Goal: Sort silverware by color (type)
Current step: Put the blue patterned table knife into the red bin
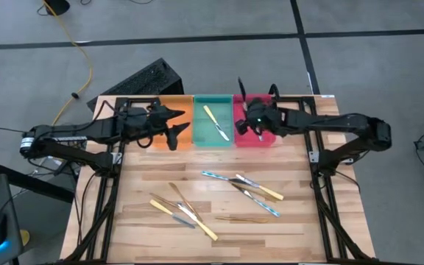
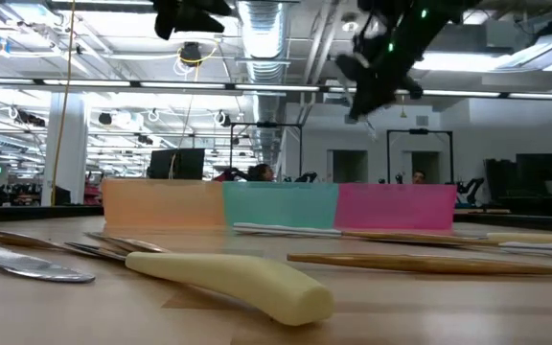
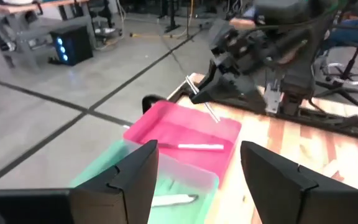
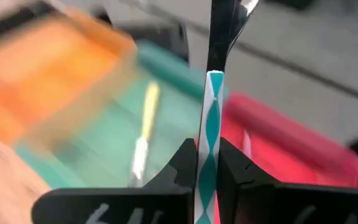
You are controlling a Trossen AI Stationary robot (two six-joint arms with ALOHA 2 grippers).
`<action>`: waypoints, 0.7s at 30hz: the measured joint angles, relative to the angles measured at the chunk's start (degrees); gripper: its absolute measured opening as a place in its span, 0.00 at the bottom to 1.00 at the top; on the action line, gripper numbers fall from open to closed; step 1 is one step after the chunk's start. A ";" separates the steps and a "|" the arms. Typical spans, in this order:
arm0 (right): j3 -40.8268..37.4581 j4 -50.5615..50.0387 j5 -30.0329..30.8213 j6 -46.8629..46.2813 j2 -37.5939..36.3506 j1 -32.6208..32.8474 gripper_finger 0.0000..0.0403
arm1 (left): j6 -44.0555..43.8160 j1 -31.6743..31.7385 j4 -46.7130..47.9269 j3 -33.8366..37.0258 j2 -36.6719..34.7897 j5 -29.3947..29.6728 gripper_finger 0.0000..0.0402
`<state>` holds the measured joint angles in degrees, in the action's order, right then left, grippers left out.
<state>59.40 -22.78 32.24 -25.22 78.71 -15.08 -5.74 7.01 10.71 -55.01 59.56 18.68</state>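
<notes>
hovering over the red tray [image 1: 255,138], right end effector [image 4: 207,163] is clamped on a blue-patterned utensil [image 4: 207,134]. left end effector [image 3: 199,174], fingers apart, hangs over the orange tray [image 1: 169,140].

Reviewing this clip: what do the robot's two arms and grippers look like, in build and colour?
Both arms are dark, black jointed links with black cables along them. The left arm has a pale silver band at its base joint. The left gripper has two broad, flat black fingers; the right gripper shows a small green light.
</notes>
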 joint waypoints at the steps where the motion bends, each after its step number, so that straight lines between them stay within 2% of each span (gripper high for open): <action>1: 0.00 -1.11 -1.29 -0.62 1.27 -1.04 0.09 | 0.00 0.00 -0.05 -0.01 -0.01 0.00 0.52; 6: 0.00 -4.92 -9.22 -4.13 8.14 -5.84 0.09 | -0.45 -0.01 0.12 -0.01 0.31 0.00 0.52; 13: -0.01 -8.68 -15.97 -4.98 14.13 -10.80 0.09 | -1.36 0.01 1.63 -0.01 0.43 -0.04 0.52; 21: 0.00 -12.12 -17.92 -3.67 16.65 -12.93 0.09 | -1.86 0.01 2.50 -0.01 0.43 -0.06 0.52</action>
<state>59.40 -34.91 14.31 -28.89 95.36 -28.01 -7.59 7.03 13.22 -55.02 59.99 18.61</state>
